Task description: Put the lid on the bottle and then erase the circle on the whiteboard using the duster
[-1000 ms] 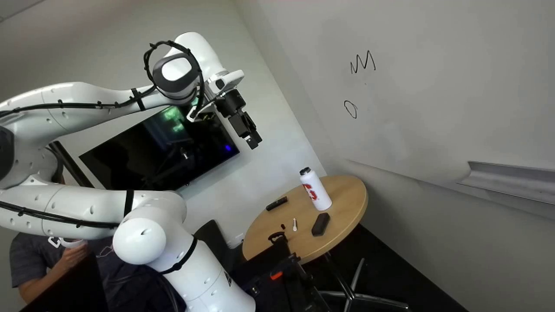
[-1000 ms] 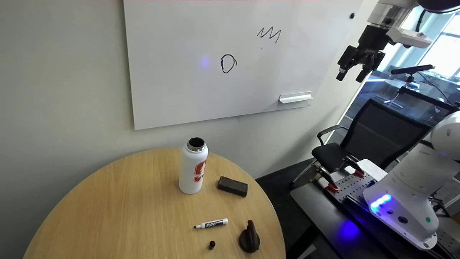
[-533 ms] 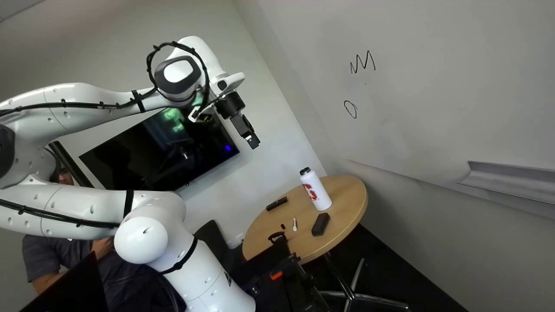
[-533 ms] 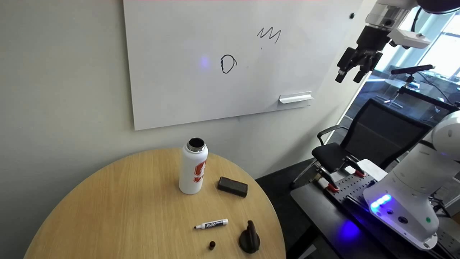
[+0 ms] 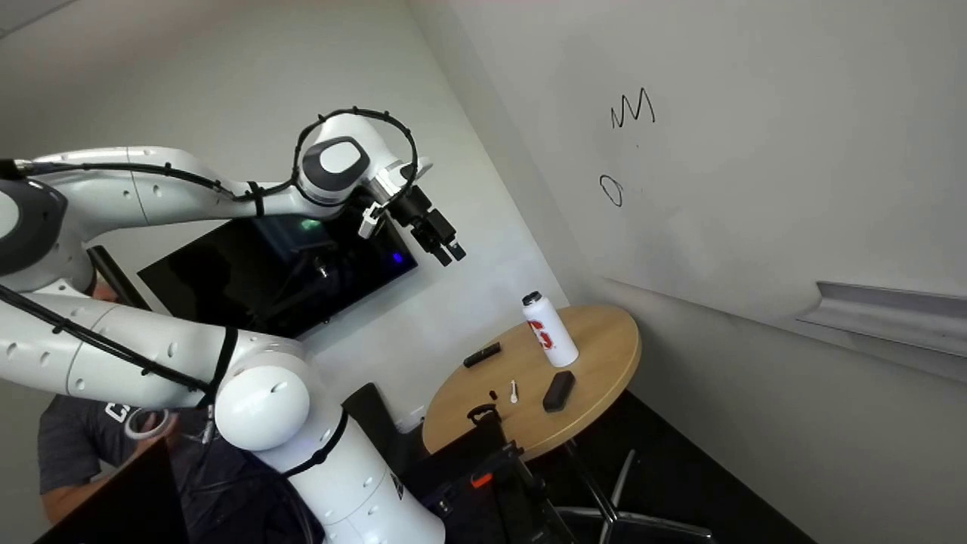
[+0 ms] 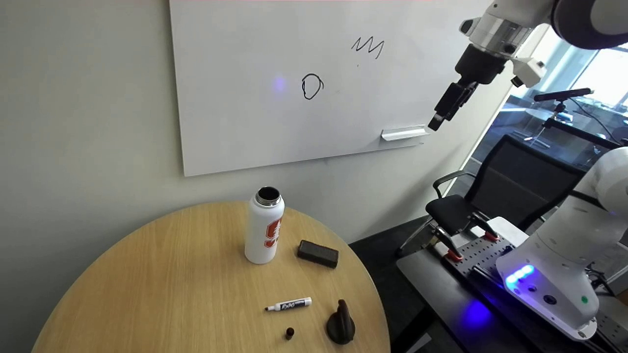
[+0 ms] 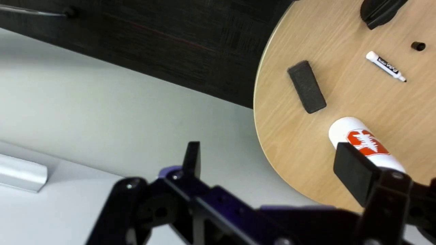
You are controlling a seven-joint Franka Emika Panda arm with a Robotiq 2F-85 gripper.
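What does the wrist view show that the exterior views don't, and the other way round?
Only the wrist view clearly shows a wide gap between the fingers of the hand.
Only the exterior views show the circle and zigzag on the whiteboard, and the white arm.
Shared by all: the bottle, duster, lid, marker, cap, table and tray.

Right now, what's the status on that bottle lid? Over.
Pincer open, holding nothing. Lid on the table, bottle upright and uncapped. Possible snag: marker lying near the lid.
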